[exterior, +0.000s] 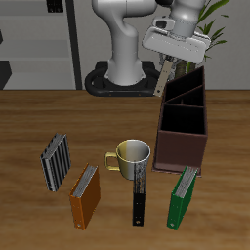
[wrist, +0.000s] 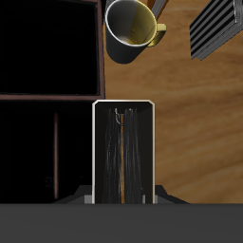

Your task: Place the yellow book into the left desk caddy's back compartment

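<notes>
Fingers pinching the yellow book, book hanging tilted below them above the left desk caddy near its back compartment, clear of the table, mug nearer the front edge

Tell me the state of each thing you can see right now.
gripper: shut on the yellow book, above the caddy's back end
yellow book: held, tilted
left desk caddy: upright
mug: upright
green book: standing upright
</notes>
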